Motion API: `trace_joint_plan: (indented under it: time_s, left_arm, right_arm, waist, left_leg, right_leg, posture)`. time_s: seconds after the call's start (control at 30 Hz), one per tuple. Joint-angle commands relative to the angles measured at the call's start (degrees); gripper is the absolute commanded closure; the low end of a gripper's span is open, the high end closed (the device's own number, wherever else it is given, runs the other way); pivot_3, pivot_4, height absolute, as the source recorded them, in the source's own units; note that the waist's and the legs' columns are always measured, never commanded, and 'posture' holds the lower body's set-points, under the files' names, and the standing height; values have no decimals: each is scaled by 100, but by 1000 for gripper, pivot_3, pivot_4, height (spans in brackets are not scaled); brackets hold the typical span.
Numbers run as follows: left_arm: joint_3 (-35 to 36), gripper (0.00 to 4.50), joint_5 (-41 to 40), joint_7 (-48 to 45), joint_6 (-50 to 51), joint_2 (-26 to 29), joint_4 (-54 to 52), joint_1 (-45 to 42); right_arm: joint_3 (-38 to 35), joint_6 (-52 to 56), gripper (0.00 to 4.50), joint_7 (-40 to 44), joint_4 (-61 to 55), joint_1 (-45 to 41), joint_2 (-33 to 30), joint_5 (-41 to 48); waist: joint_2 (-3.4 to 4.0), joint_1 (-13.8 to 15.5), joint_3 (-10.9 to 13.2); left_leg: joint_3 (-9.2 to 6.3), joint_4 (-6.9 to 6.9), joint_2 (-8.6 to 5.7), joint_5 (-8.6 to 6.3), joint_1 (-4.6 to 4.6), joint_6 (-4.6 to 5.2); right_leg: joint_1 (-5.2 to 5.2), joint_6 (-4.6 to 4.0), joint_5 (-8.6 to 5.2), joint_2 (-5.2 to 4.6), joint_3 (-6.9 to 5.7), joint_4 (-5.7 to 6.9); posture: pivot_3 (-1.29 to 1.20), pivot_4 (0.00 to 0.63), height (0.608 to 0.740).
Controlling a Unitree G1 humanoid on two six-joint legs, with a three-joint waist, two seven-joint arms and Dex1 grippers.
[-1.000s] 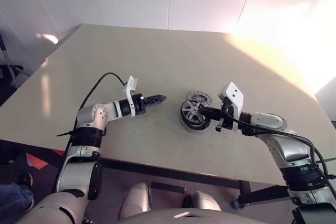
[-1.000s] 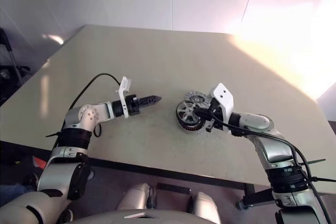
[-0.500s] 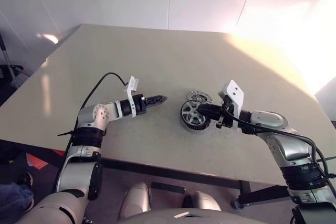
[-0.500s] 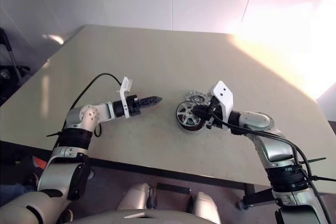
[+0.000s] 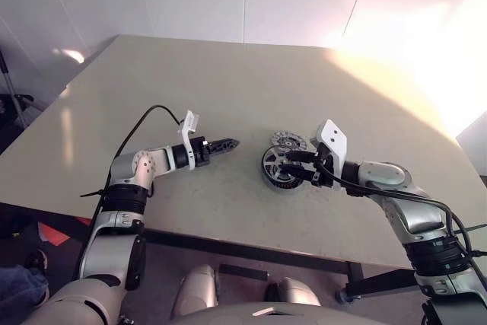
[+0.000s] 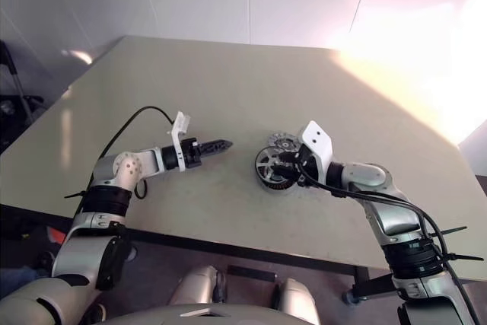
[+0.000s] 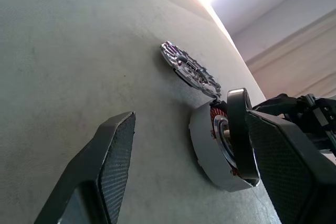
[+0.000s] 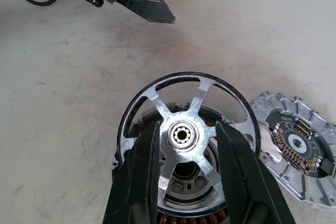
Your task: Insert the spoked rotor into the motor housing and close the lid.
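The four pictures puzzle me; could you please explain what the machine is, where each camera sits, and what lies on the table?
It is a humanoid robot with two arms. Two pictures look down from its head; two look along each wrist's fingers. On the table stands the motor housing, with the spoked rotor resting tilted on it and the lid beside it. The right arm's fingers stand apart around the rotor's hub; the left arm's fingers are open and empty.

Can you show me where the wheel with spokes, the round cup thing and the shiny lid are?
spoked rotor (image 8: 182,135), right wrist view, on its hub.
motor housing (image 7: 206,142), left wrist view, on its grey outer wall.
lid (image 8: 294,148), right wrist view, on its middle.
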Motion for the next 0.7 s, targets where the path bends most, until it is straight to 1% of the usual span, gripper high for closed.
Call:
trace_joint_plan:
  time_s: [0.03,0.33,0.37,0.4,0.5,0.7]
  left_arm:
    - [111,948,-69,11,-35,101,-71,-97]
    - [118,948,-90,44,59,280,-141,-103]
    - [115,948,-89,50,57,291,-141,-105]
    - [111,948,-89,55,54,297,-142,-105]
    - [101,948,-82,62,38,297,-136,-112]
    - [65,948,-45,77,-41,241,-97,-118]
  right_arm:
    - [31,-230,2649,25,-105,-72,5,-84]
    - [183,-416,2649,-6,191,-79,167,-249]
    - [188,-427,3029,5,224,-89,177,-252]
    - [188,-438,3233,15,256,-100,185,-256]
    - [153,-461,4201,39,285,-139,184,-238]
    - [10,-436,4231,64,213,-199,132,-155]
  waist:
    - [0,-1,0]
    - [-1,-8,-1]
    - [-1,-10,-1]
    - [-1,-11,-1]
    - [-1,-12,-1]
    - [-1,-12,-1]
  left_leg:
    - [0,0,0,0,0,-1]
    - [0,0,0,0,1,-1]
    - [0,1,0,-1,4,-2]
    - [0,1,0,-1,8,-2]
    - [0,0,0,-1,20,-3]
    - [0,0,0,0,22,-4]
  right_leg:
    - [-1,0,0,0,0,0]
    - [1,0,0,0,0,1]
    - [3,0,0,0,0,1]
    - [7,0,0,0,0,1]
    - [18,0,0,0,1,1]
    - [19,0,0,0,0,2]
  posture:
    - [0,0,740]
    - [0,0,740]
    - [0,0,740]
    - [0,0,740]
    - [0,0,740]
    - [0,0,740]
